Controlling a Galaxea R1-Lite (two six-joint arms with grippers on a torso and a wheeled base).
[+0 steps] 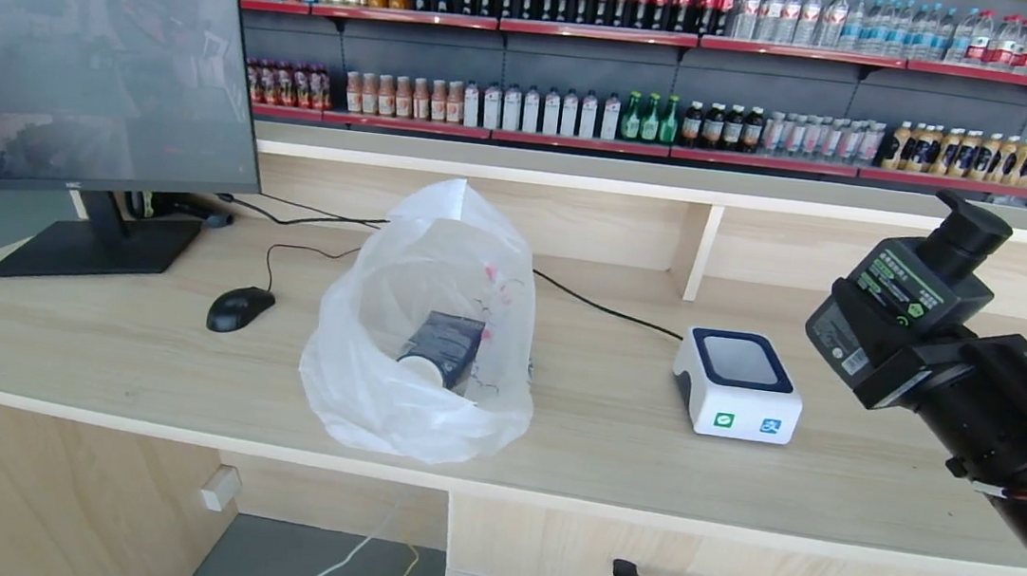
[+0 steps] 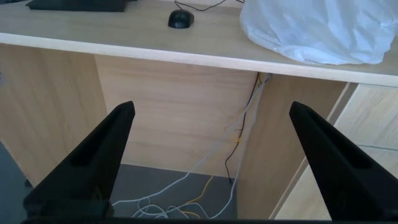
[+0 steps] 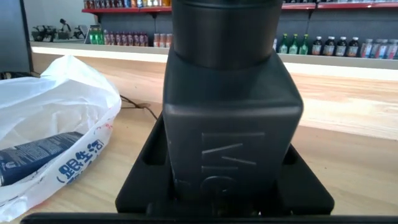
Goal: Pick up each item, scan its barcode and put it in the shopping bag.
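Right claw (image 1: 897,362): clamped on black square bottle (image 1: 909,291), right of white scanner box (image 1: 737,388).
Left claw (image 2: 211,111): spread wide in front of wooden counter (image 2: 186,53).

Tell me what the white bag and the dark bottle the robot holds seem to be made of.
The shopping bag looks like thin, translucent plastic film: it crinkles, and the pack inside shows through. The bottle is probably moulded plastic with a matte black finish, since raised lettering is formed in its wall.
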